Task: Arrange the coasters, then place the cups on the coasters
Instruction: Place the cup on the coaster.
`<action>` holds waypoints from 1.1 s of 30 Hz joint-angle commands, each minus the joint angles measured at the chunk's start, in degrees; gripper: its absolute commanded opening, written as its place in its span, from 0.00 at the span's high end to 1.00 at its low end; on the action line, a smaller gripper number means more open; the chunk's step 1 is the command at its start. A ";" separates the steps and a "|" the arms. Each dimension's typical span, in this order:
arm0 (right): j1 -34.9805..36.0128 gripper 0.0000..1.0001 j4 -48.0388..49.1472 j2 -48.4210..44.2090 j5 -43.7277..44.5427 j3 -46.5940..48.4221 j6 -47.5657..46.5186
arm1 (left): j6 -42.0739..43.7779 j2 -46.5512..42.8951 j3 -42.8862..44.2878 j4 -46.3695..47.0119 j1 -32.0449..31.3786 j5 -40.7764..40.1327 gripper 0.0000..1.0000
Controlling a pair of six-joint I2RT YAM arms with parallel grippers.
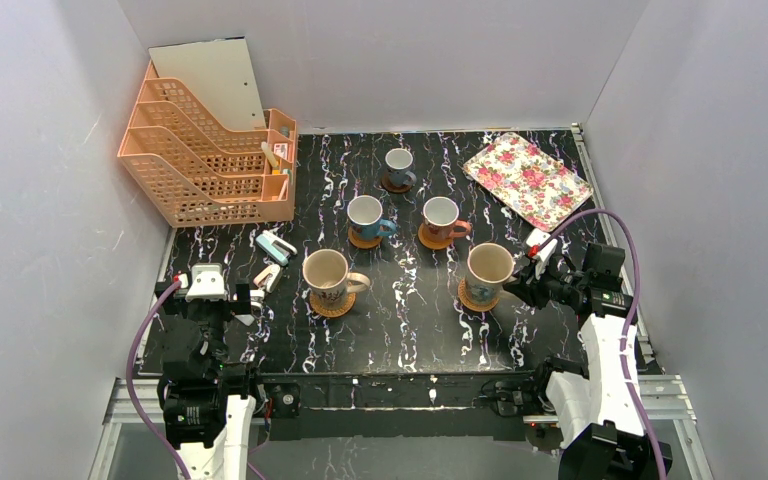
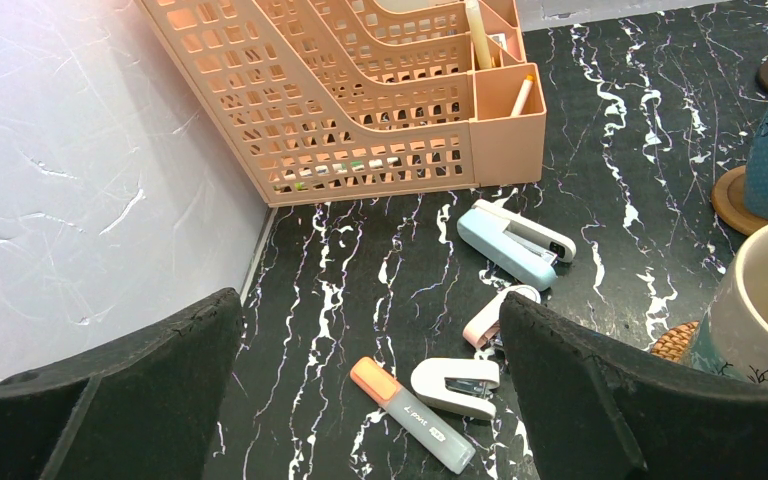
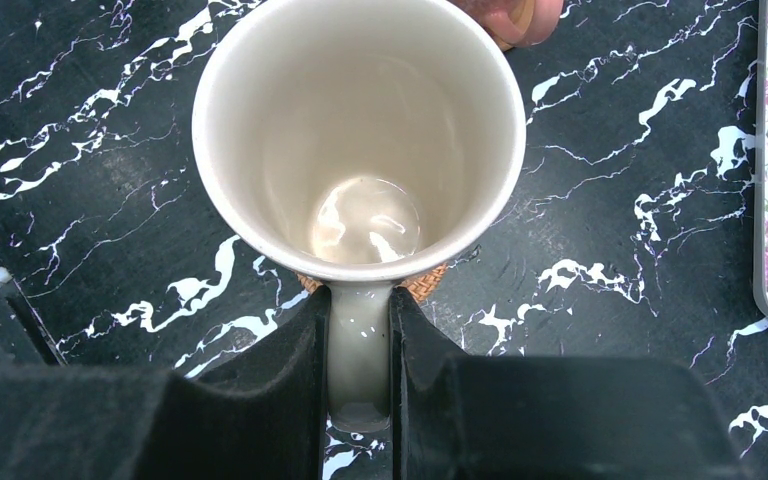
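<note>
Left fingers (image 2: 110, 390) stand apart above the bench (image 2: 360, 250), holding nothing. Right fingers (image 3: 260, 400) clamp the handle (image 3: 358, 350) of a beige mug (image 3: 360, 130) resting on a wicker coaster (image 3: 422, 285); best opened gently, then withdrawn straight back, lest the mug shift.

Black, white-veined worktop (image 1: 410, 335). Directly on it: 5 round coasters (image 1: 332, 309), each under a cup (image 1: 326, 270); 2 near, 2 mid, 1 far. Orange mesh file rack (image 1: 200, 165) in far-left corner. Floral tray (image 1: 527, 180) flat at far right. Near left, close together: light-blue stapler (image 2: 515, 243), small pink item (image 2: 493, 324), white stapler (image 2: 455, 385) just beside an orange-capped highlighter (image 2: 410, 413).
</note>
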 commanded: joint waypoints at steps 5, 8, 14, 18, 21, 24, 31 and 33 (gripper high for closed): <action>0.23 0.99 5.02 0.04 -4.96 0.78 -0.12 | 0.06 -0.14 0.89 -0.02 0.20 -0.47 0.02; 0.23 0.99 4.78 0.21 -4.97 0.92 -0.42 | 0.06 -0.18 0.88 -0.02 0.18 -0.47 0.02; 0.23 0.98 4.58 0.57 -4.97 0.95 -0.68 | 0.06 -0.19 0.94 -0.01 0.20 -0.56 0.02; 0.23 0.97 4.40 0.57 -5.05 0.97 -0.82 | -0.02 -0.16 0.92 0.03 0.18 -0.57 0.02; 0.23 0.94 3.90 0.57 -5.14 1.15 -1.54 | -0.02 -0.19 0.94 0.00 0.20 -0.55 0.02; 0.23 0.92 3.70 0.41 -5.06 1.29 -1.81 | -0.05 -0.18 0.93 -0.01 0.18 -0.55 0.02; 0.23 0.87 3.02 0.31 -5.14 1.37 -2.56 | -0.03 -0.18 0.85 0.01 0.19 -0.56 0.02; 0.18 0.85 2.69 0.36 -5.24 1.49 -2.86 | -0.07 -0.19 0.90 0.04 0.20 -0.60 0.02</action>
